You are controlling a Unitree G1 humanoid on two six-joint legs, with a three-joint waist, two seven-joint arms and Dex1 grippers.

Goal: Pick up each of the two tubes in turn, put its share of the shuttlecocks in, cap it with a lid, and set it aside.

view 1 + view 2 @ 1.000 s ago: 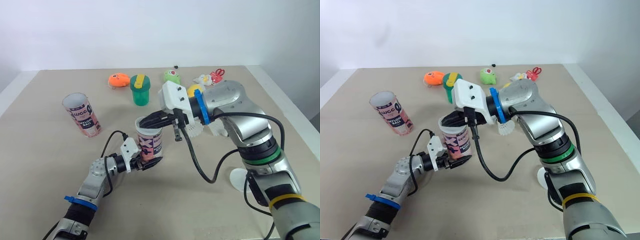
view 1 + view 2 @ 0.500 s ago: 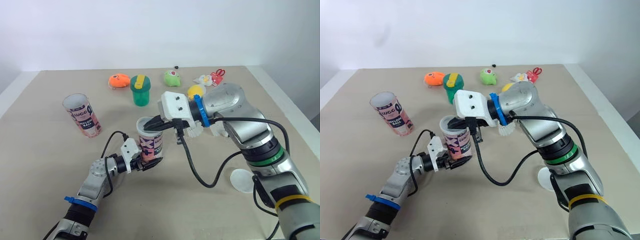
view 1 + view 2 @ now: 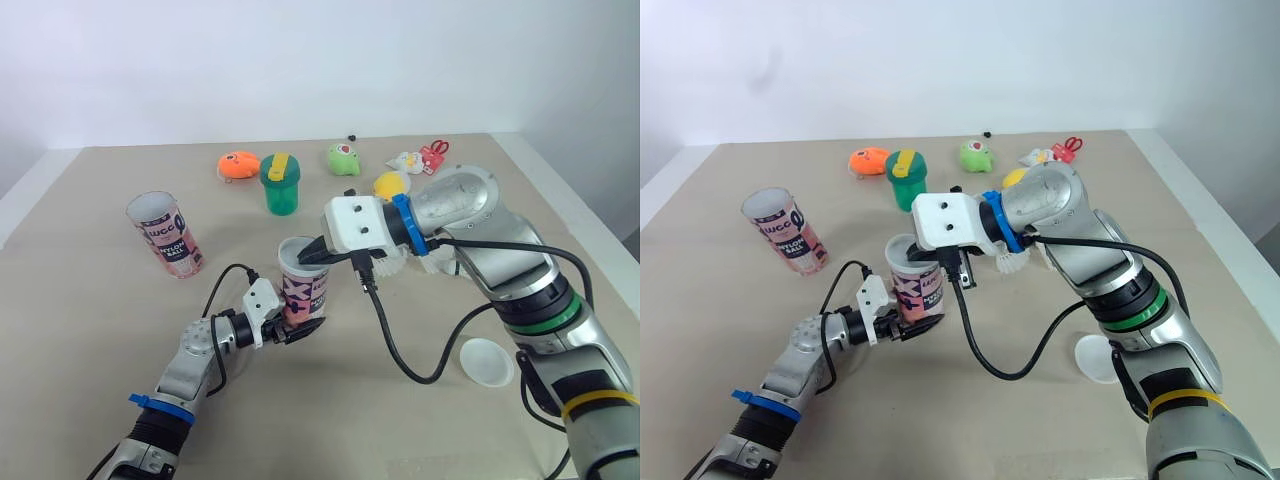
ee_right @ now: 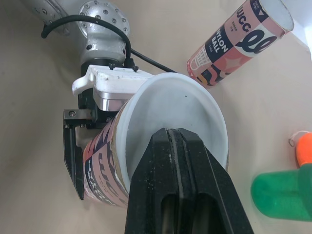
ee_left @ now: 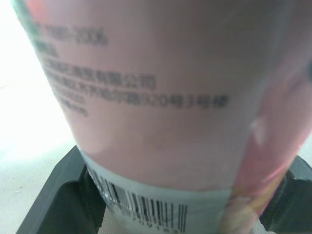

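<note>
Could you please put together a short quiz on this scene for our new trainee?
1. True or false: the left gripper holds the tube by its lower end.
2. Where is the loose white lid? A) on the held tube; B) flat on the table, on the robot's right; C) between the right gripper's fingers.
3. Fill in: the right gripper has its tip on the lid at the tube's ____ end.

Key: 1 true; 2 B; 3 top.
</note>
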